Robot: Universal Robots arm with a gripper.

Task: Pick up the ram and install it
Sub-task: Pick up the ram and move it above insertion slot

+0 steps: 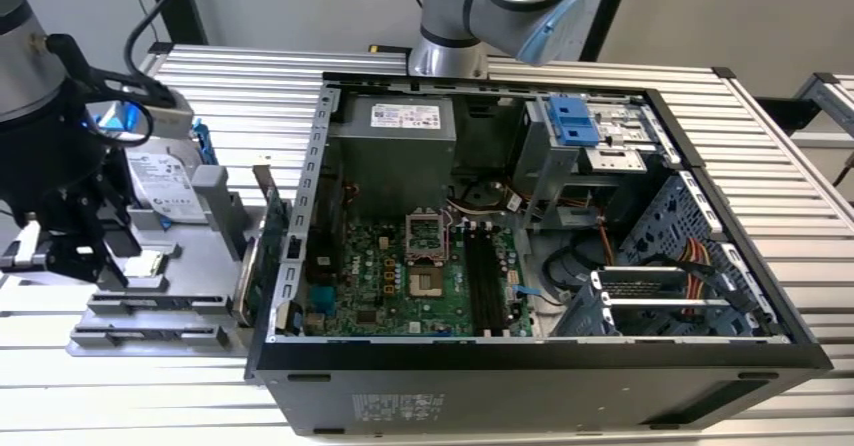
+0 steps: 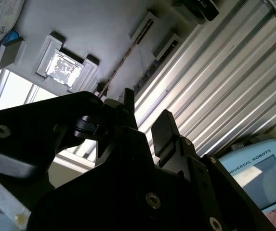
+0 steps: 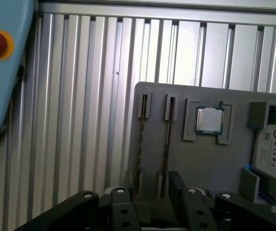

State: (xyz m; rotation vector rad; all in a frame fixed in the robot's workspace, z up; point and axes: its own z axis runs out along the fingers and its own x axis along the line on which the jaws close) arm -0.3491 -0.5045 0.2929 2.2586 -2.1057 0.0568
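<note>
- Aluminium slats make up the ribbed table (image 1: 240, 96), which runs off the edges of the exterior view.
- Black and open-sided, the computer case (image 1: 534, 386) lies at the centre of the table. Its near wall is wholly within the frame.
- At nine o'clock from the case stands the robot arm (image 1: 40, 116). Its dark wrist covers part of the grey holder tray (image 1: 147, 311) beneath it.
- A teach pendant (image 3: 3, 72) lies on the slats beside the tray, only partly in frame.
- A silver hard drive (image 1: 167, 181) sits at the tray's twelve o'clock end, its left edge behind the arm.
- The gripper (image 3: 150, 185) hangs over the tray with its fingers spread apart, and nothing is clamped between them.
- The ram (image 3: 165, 144) stands on edge in a narrow slot of the tray. It is seen only as a thin dark strip, with its chips hard to make out. One end shows between the fingertips, which hang well above it and do not touch it.
- A similar strip fills the neighbouring slot.
- A square processor chip (image 3: 209, 120) rests in a pocket just beside the slots.
</note>
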